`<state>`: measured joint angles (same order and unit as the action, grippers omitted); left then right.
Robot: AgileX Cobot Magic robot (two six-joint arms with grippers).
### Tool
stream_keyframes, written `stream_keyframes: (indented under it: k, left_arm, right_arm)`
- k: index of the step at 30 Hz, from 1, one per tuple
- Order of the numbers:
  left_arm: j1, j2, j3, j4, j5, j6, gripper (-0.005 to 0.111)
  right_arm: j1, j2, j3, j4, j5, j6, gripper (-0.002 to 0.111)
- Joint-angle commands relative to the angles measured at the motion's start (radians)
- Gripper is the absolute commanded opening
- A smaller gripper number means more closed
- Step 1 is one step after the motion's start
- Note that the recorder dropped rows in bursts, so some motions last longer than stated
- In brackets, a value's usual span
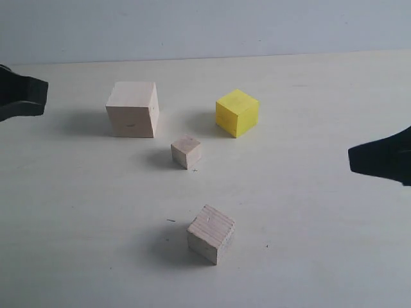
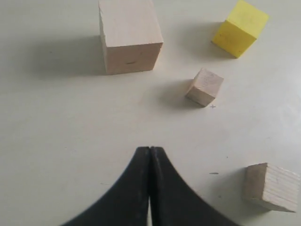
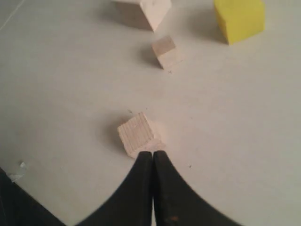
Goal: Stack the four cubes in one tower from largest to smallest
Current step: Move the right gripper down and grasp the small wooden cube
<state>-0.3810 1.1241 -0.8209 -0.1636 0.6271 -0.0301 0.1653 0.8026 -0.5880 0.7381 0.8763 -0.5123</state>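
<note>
Cubes stand apart on the bench (image 1: 321, 256): large cube (image 1: 132, 109), yellow cube (image 1: 237, 112), small cube (image 1: 186, 152), medium cube (image 1: 211, 233); left fingers (image 2: 136, 188) and right fingers (image 3: 138, 188) are closed, empty.

We find the large cube (image 1: 132, 109) upper left, second-largest cube (image 1: 237, 112) right of it, small cube (image 1: 186, 153) below between them, medium cube (image 1: 211, 233) lower centre.
</note>
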Motion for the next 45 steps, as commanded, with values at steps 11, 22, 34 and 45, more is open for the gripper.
stream_keyframes:
  k: [11,22,34,45]
  left_arm:
    - [-0.005,0.017,-0.011,-0.033,-0.301,0.0,0.0]
    - [-0.005,0.154,-0.072,-0.037,-0.253,0.0,0.0]
    - [-0.005,0.126,-0.072,-0.041,-0.126,0.0,0.0]
    - [-0.005,0.062,-0.072,-0.047,-0.036,-0.004,0.0]
  right_arm:
    - [0.003,0.082,-0.009,0.013,-0.132,-0.019,0.0]
    - [0.003,0.093,-0.009,0.031,-0.296,-0.05,0.0]
    - [0.026,0.39,-0.092,0.497,-0.192,-0.625,0.0]
    - [0.238,0.784,-0.449,0.324,-0.19,-0.658,0.019]
